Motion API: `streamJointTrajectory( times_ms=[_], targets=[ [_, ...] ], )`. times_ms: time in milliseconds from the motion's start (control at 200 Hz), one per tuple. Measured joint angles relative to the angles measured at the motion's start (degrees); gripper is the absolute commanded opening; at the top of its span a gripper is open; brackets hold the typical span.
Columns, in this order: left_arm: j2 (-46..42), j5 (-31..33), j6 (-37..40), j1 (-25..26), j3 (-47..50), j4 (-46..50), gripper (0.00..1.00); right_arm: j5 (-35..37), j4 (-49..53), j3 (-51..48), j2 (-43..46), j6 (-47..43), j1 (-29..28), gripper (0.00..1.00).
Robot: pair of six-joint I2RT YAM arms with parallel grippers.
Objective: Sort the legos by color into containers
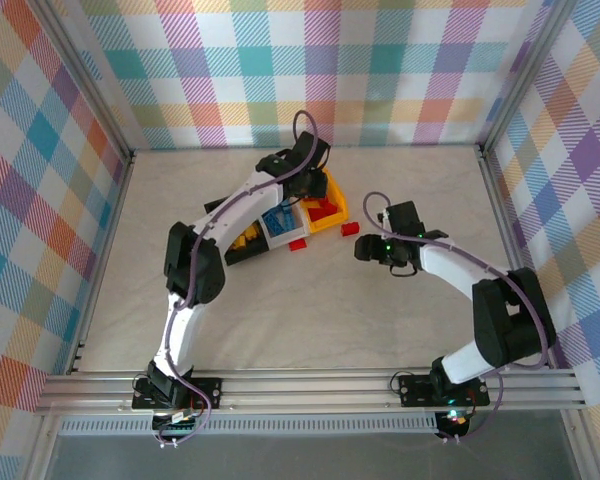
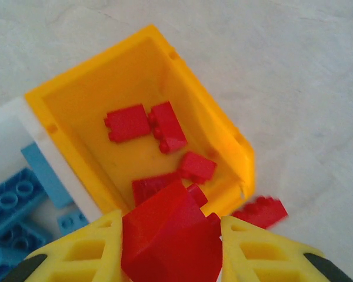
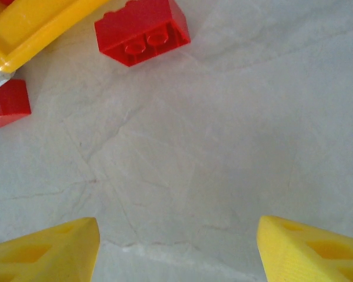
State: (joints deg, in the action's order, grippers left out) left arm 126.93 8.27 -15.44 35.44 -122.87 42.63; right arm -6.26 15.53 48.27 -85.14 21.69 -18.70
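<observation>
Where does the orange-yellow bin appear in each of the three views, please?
Top external: the orange-yellow bin is just above centre.
Left wrist: the bin sits in the centre, with red bricks inside.
Right wrist: its rim crosses the top-left corner.
Shared landmark: the loose red brick lying beside it, just right of it from above, lower right in the left wrist view, top centre-left in the right wrist view.
</observation>
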Motion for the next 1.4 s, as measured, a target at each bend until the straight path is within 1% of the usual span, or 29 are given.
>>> streamJointTrajectory(
  times_ms=[185, 325, 455, 645, 705, 840, 920, 1285, 1400],
  targets=[
    [10.0, 0.0, 1.0, -1.5, -11.0, 4.2, 0.33, -1.6, 0.5, -1.3, 3.8, 0.2, 0.0, 0.71],
    [13.2, -0.3, 1.2, -2.2, -13.6, 5.8, 0.35, -2.0, 0.9, -1.4, 6.5, 0.2, 0.0, 0.71],
    [13.6, -0.7, 1.0, -2.5, -13.9, 6.6, 0.45, -2.0, 1.0, -1.4, 7.3, 0.1, 0.0, 0.71],
    [13.6, -1.2, 0.9, -2.6, -14.1, 6.8, 0.49, -2.4, 1.4, -2.4, 8.0, 0.2, 0.0, 0.71],
    [13.6, -1.3, 1.0, -2.6, -14.1, 6.8, 0.53, -2.5, 1.8, -2.7, 8.4, 0.2, 0.0, 0.71],
    [13.6, -1.6, 0.8, -2.6, -14.1, 6.8, 0.58, -2.6, 2.4, -3.0, 9.5, 0.1, 0.0, 0.71],
    [13.6, -1.8, 0.6, -2.6, -14.1, 6.8, 0.63, -2.6, 2.6, -3.0, 10.2, 0.1, 0.0, 0.71],
    [13.4, -2.4, 0.3, -2.6, -14.1, 6.8, 0.65, -2.6, 3.6, -3.6, 11.8, -0.1, 0.0, 0.71],
    [10.9, -3.1, 0.3, -2.4, -12.1, 6.8, 0.66, -2.2, 3.6, -3.6, 10.8, -0.4, 0.0, 0.72]
  ],
)
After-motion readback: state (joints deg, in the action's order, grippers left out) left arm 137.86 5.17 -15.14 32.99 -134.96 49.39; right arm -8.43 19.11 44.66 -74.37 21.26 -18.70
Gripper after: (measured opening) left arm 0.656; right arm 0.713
